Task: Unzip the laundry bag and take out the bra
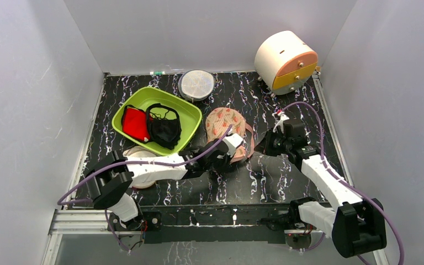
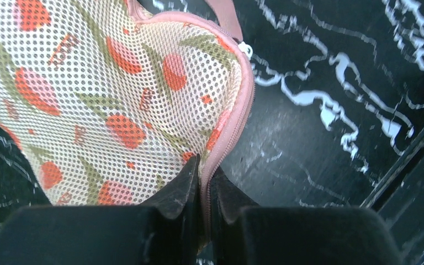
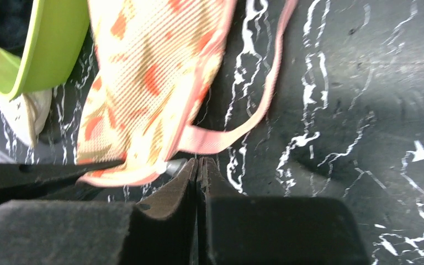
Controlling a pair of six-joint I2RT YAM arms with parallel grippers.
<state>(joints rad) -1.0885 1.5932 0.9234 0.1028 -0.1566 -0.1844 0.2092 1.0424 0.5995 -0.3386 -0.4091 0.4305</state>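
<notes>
The laundry bag (image 1: 224,127), a beige-peach mesh pouch with a red tulip print and a pink zip rim, lies mid-table right of the green tub. My left gripper (image 1: 233,146) is shut on the bag's near rim. The left wrist view shows the pink zip edge (image 2: 236,124) pinched between its fingertips, at the left gripper (image 2: 205,172). My right gripper (image 1: 267,144) sits just right of the bag, jaws shut. In the right wrist view a grey metal zip pull (image 3: 175,165) sits at the tips of the right gripper (image 3: 200,161), beside the bag (image 3: 149,72) and its pink strap (image 3: 254,116). The maroon bra is not in view.
A green tub (image 1: 190,112) left of the bag holds a bright red garment (image 1: 135,124) and a black bra (image 1: 164,130). A round grey mesh disc (image 1: 196,84) leans at the back. A cream drum with orange and yellow fronts (image 1: 285,58) stands back right. A cream disc (image 1: 137,152) lies under my left arm.
</notes>
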